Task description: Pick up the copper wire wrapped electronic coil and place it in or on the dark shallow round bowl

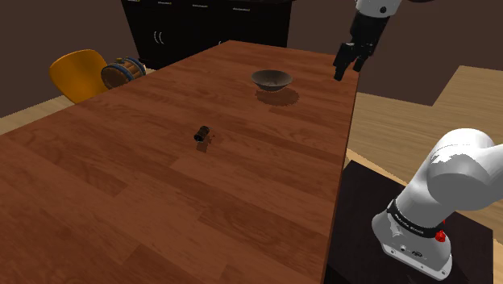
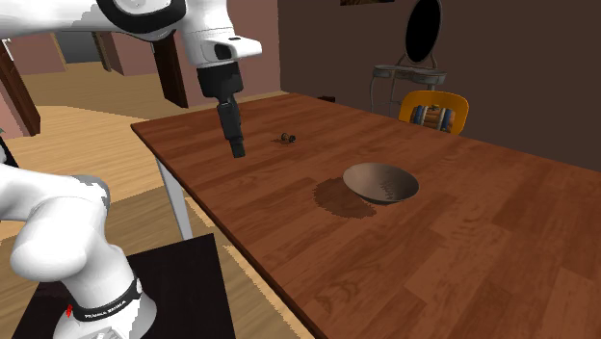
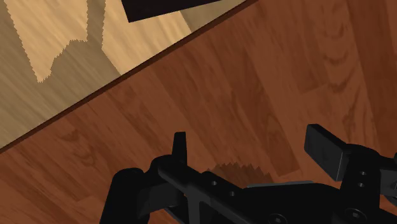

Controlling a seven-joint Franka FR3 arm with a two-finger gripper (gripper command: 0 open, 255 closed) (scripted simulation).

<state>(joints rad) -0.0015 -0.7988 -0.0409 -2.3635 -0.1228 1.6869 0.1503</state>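
A small dark coil (image 1: 202,135) lies on its side near the middle of the brown wooden table (image 1: 121,185); in the second exterior view the coil (image 2: 287,140) is tiny, far across the table. The dark shallow round bowl (image 1: 271,79) (image 2: 381,182) stands upright further along the table. My black gripper (image 1: 344,66) (image 2: 237,146) hangs above the table's edge, to the right of the bowl in the shoulder view, well away from the coil. In the wrist view its fingers (image 3: 180,149) stand apart over bare wood, with nothing between them.
A yellow chair (image 1: 76,73) holding a striped barrel-like object (image 1: 122,72) stands at the table's far side. Dark cabinets (image 1: 201,24) line the back wall. The robot's black stand (image 1: 403,234) sits beside the table's edge, over a light wood floor (image 3: 57,57).
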